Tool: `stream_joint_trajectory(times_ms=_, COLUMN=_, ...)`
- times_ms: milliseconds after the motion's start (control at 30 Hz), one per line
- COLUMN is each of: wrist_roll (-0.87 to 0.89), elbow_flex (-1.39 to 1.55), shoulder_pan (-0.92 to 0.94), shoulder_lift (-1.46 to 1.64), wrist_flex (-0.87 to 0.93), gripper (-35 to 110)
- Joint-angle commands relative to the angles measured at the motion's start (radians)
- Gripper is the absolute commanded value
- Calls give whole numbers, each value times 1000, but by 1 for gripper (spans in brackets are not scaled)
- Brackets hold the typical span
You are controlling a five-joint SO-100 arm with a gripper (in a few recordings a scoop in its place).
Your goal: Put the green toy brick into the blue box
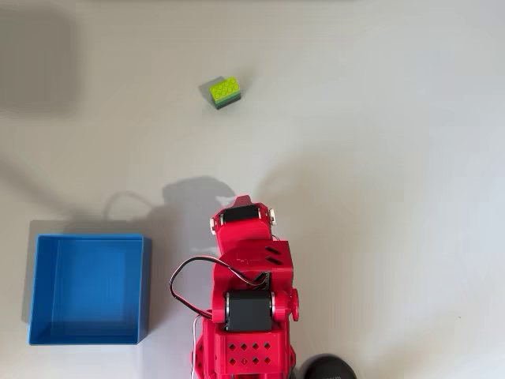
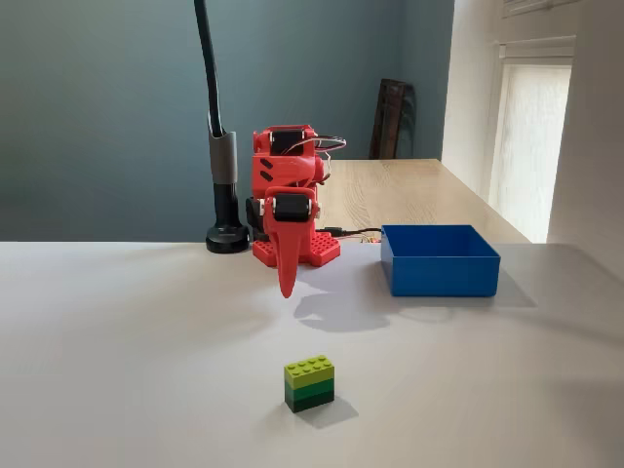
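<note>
The green toy brick (image 2: 309,382) sits alone on the pale tabletop (image 2: 117,370), well apart from the gripper (image 2: 286,285). In the fixed view the brick lies in the foreground, nearer the camera than the red arm (image 2: 288,185), whose gripper points down at a slant and hangs above the tabletop with nothing in it. Its fingers look pressed together into 1 tapering point, though from this angle a narrow gap could be hidden.

In the overhead view the brick (image 1: 223,91) lies toward the top of the picture, turned at a slant, while the arm (image 1: 246,268) is folded near the bottom edge; the gripper is tucked under the wrist, so its tips are not clear there. The blue box (image 1: 87,289) stands to the left of the arm's base in this view, with only its flat floor visible inside.

The fixed view adds the brick's 3 layers, lime over green over dark green, and a black lamp stand (image 2: 225,185) beside the arm's base.
</note>
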Motion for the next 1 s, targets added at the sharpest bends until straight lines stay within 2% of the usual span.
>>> stream_joint_trajectory(times_ms=0, wrist_roll=-17, elbow_flex=-8, shoulder_pan=2, shoulder_lift=5, wrist_flex=-37, gripper=0)
stream_joint_trajectory(times_ms=300, wrist_roll=2, elbow_flex=-199, shoulder_pan=-28, shoulder_lift=-89, wrist_flex=-63, gripper=0)
stream_joint_trajectory(times_ms=567, wrist_roll=6, elbow_flex=-482, shoulder_pan=-40, shoulder_lift=-428, wrist_flex=-60, gripper=0)
stream_joint_trajectory(times_ms=633, wrist_roll=-51, elbow_flex=-574, shoulder_pan=-38, shoulder_lift=-523, wrist_flex=-57, gripper=0)
stream_joint_trajectory(times_ms=967, wrist_roll=-121, elbow_flex=-1022, shoulder_pan=-41, shoulder_lift=-988, wrist_flex=66, gripper=0)
